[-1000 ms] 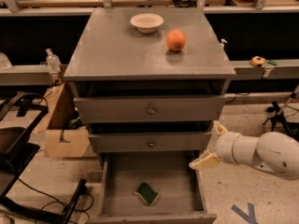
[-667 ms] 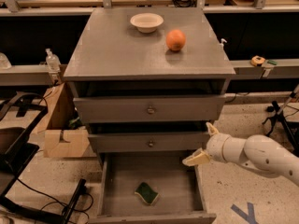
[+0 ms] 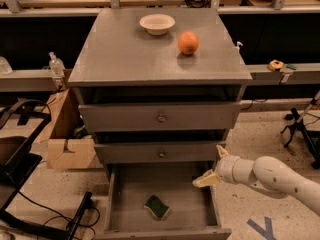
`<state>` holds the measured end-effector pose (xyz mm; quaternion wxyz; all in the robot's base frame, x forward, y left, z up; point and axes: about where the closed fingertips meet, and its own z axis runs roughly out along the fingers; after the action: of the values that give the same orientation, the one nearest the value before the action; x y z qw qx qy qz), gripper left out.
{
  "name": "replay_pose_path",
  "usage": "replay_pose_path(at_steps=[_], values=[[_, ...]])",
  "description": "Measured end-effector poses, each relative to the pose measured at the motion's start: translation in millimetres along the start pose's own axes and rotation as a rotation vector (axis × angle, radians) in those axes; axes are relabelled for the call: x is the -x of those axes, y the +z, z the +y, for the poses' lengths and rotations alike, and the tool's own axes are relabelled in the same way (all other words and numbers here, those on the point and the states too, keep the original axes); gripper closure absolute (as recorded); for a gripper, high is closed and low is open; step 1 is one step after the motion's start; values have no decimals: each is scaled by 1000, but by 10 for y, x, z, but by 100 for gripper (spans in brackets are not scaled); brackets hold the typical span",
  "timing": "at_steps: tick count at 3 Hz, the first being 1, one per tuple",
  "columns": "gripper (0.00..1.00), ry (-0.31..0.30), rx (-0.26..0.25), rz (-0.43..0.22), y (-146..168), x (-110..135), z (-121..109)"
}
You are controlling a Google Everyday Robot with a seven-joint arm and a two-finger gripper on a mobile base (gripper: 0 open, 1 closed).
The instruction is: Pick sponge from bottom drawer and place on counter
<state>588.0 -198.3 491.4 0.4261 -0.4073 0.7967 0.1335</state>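
— Tool (image 3: 206, 166) first; where does it sit?
— Lower right of the frame, at the end of a white arm (image 3: 272, 176) that reaches in from the right edge; it hangs at the right-hand rim of the bottom drawer (image 3: 112, 199), just under the end of the middle drawer (image 3: 130, 153).
— And its two fingers?
— Spread wide and empty; one pale tip points up, the other down toward the open drawer.
— Where is the sponge (image 3: 157, 207)?
— Flat on the drawer floor, low in the centre of the frame, nearer the front wall than the back; dark green face up, a pale edge showing; it lies apart from the tool, below and to the left of it.
— Is that drawer out?
— Pulled well out, a shallow grey tray; the middle drawer and the top drawer (image 3: 125, 117) sit further back, each with a small knob.
— What does the tabletop (image 3: 125, 54) carry?
— It fills the upper centre, flat and grey; a white bowl (image 3: 157, 23) stands near its far edge; an orange (image 3: 188, 43) sits to the right of the bowl and nearer the front, the two not touching.
— Anything beside the cabinet?
— A cardboard box (image 3: 62, 139) on the floor at the left; a clear spray bottle (image 3: 56, 64) on the ledge above it.
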Motion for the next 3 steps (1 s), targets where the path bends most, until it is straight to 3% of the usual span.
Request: replay_pose_path(at_steps=[1, 2, 3], values=[[0, 6, 32, 3, 243, -7, 64], [0, 36, 65, 31, 705, -259, 130], [0, 106, 115, 87, 1212, -782, 356]])
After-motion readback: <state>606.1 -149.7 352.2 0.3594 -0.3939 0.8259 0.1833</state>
